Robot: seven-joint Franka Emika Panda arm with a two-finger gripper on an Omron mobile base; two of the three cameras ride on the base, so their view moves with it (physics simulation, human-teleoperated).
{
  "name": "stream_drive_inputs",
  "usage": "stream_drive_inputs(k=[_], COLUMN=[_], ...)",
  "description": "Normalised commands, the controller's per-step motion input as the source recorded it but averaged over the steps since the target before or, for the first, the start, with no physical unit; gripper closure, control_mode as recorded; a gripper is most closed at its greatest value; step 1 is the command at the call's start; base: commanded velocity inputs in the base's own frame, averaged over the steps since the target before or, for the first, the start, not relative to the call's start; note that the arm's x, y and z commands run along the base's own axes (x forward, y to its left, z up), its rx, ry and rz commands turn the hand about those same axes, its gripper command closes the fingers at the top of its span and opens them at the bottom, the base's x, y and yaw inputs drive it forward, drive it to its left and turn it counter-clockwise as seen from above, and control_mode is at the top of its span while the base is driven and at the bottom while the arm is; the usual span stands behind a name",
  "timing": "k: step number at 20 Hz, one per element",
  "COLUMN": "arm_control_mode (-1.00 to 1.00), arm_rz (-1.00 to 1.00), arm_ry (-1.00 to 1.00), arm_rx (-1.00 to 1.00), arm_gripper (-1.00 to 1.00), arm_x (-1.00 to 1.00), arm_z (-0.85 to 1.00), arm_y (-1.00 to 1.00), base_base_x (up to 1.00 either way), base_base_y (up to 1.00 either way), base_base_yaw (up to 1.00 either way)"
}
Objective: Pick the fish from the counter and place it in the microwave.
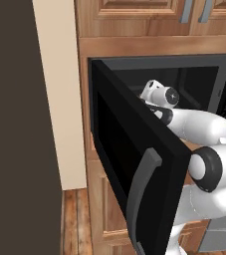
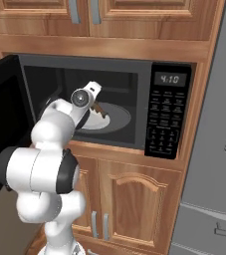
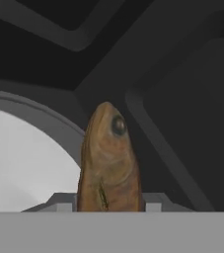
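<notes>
A grey refrigerator (image 2: 219, 124) stood at the right of the right base view, beside a wall of warm wooden cabinets (image 2: 134, 194) that ran above and below the oven niche. A dark panel (image 1: 15, 124) filled the left side of the left base view, with a cream wall strip (image 1: 59, 89) next to it and wooden floorboards (image 1: 74, 219) below.

The microwave (image 2: 169, 107) sat built into the cabinets, its wide black door (image 1: 129, 164) swung fully open toward the left, the grey curved handle (image 1: 142, 194) on its free edge. The button panel (image 2: 165, 119) on the right side showed 4:10 on its display. Inside the dark cavity lay a pale round plate on the turntable (image 2: 115, 118).

The white arm (image 2: 45, 164) reached from below into the cavity, its wrist inside the opening in both base views.

The gripper (image 3: 103, 207) was over the plate's edge, and its fingers (image 3: 59, 205) were closed against the sides of the fish (image 3: 108, 163), pressed to it at either flank. The fish stood nose up in the hand view, brown and tan with a dark eye, against the grey inner wall of the microwave, the white plate (image 3: 19, 163) showing to its left. In the right base view the fish (image 2: 98, 108) appeared as a small brown shape just past the hand, above the turntable.
</notes>
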Motion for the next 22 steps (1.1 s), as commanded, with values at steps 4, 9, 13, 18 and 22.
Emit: stream_drive_inputs(k=[4, 9, 13, 18, 22], arm_control_mode=[-1.00, -1.00, -1.00, -1.00, -1.00], arm_rz=[0.00, 0.01, 0.00, 0.00, 0.00], arm_ry=[0.00, 0.00, 0.00, 0.00, 0.00], arm_rx=[-0.05, -0.05, -0.06, -0.06, -0.04], arm_gripper=[1.00, 1.00, 1.00, -1.00, -1.00], arm_x=[0.00, -0.17, -0.23, -0.15, 0.00], arm_z=[-0.06, -0.08, 0.00, 0.00, 0.00], arm_y=[0.02, 0.00, 0.00, 0.00, 0.00], base_base_x=[0.00, 0.00, 0.00, 0.00, 0.00], base_base_y=[0.00, 0.00, 0.00, 0.00, 0.00], base_base_yaw=[0.00, 0.00, 0.00, 0.00, 0.00])
